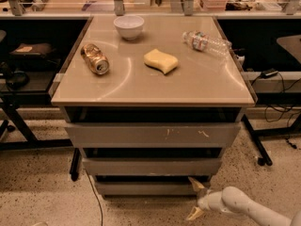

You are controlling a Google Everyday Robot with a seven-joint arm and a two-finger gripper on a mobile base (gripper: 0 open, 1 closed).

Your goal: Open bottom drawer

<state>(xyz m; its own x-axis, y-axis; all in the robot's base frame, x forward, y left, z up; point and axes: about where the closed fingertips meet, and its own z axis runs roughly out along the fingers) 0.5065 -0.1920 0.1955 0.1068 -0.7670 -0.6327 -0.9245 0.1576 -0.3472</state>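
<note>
Speckled floor (42, 197) lies open at lower left, before the drawers. Lowest at lower centre, the bottom drawer (146, 188) sits pushed in. At lower right the gripper (194, 199) is spread apart, its upper tip by the drawer's right corner. On the tabletop (155, 86) are a can (95, 59), bowl (129, 26), sponge (161, 61) and, near the right edge, a bottle (207, 42).

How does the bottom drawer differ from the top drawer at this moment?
The top drawer looks widest; the bottom drawer looks narrowest. The top drawer's front has white scratch marks on its right half; the bottom drawer's front is plain. The gripper, open, sits by the bottom drawer's right end, well below the top drawer. Both are grey and handleless.
</note>
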